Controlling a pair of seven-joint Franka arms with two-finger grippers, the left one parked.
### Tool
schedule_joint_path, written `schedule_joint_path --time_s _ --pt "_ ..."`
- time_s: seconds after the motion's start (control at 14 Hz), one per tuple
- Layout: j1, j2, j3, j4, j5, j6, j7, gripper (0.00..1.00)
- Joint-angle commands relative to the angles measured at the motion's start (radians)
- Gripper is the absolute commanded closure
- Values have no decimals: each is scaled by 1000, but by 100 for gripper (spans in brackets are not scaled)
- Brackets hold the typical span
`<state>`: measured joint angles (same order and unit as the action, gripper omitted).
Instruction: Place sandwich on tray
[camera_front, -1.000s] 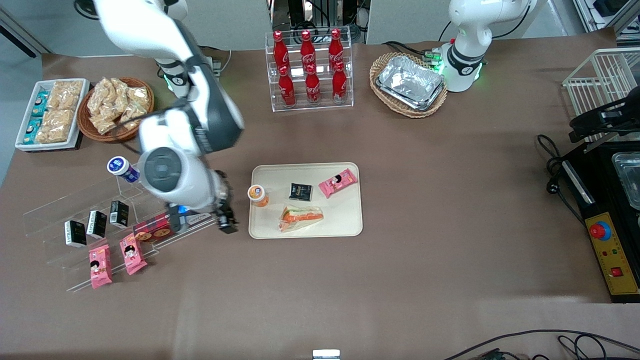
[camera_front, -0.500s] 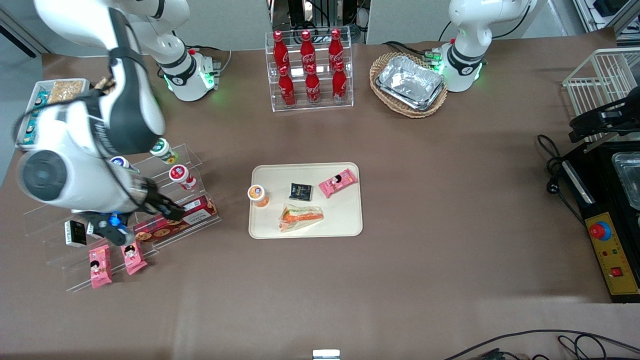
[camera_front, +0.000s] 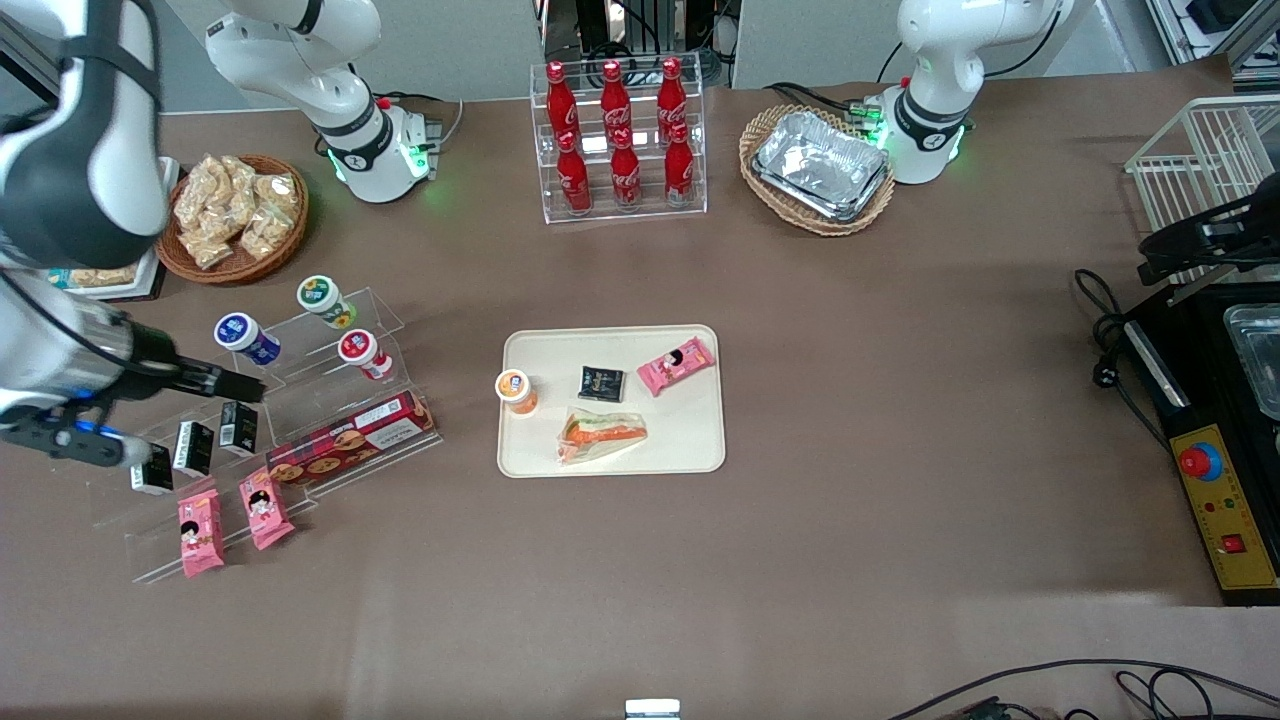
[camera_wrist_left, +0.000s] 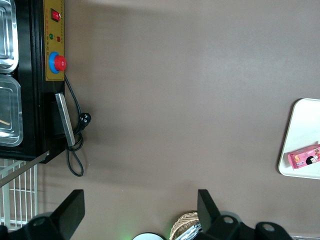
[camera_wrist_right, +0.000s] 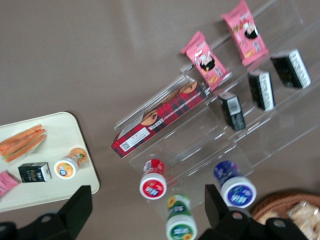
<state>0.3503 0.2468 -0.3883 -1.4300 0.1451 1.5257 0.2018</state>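
Observation:
The sandwich (camera_front: 600, 434), a wrapped wedge with orange and green filling, lies flat on the cream tray (camera_front: 680, 440), on the part nearer the front camera. My gripper (camera_front: 240, 386) hangs well away from it, above the clear stepped rack at the working arm's end of the table. Its fingers are spread wide and open with nothing between them. The right wrist view shows the gripper (camera_wrist_right: 147, 196) over the rack's small bottles, with the sandwich (camera_wrist_right: 22, 142) and a corner of the tray (camera_wrist_right: 55, 127) off to the side. A tray edge (camera_wrist_left: 302, 125) shows in the left wrist view.
An orange-lidded cup (camera_front: 516, 390), a black packet (camera_front: 601, 383) and a pink packet (camera_front: 676, 365) share the tray. The clear rack (camera_front: 300, 420) carries small bottles, black cartons, a plaid cookie box (camera_front: 350, 438) and pink packets. A cola rack (camera_front: 618, 140) and a foil-tray basket (camera_front: 818, 168) stand farther back.
My arm has swung away from the tray's edge toward the working arm's end of the table, over the rack. The sandwich has stayed put on the tray.

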Motion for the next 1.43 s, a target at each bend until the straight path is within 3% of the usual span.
schedule_joint_path --time_s 0.0,0.57,0.71,0.86,1.36 --pt "-28 -102 0 -124 -7 111 -192 0" --pt "-131 -248 17 -291 -27 189 -352 0" --pt "-198 -291 113 -314 -91 191 -351 0" --pt "-284 -308 207 -323 -98 179 -341 0" --pt "-346 -314 258 -334 -98 169 -340 0"
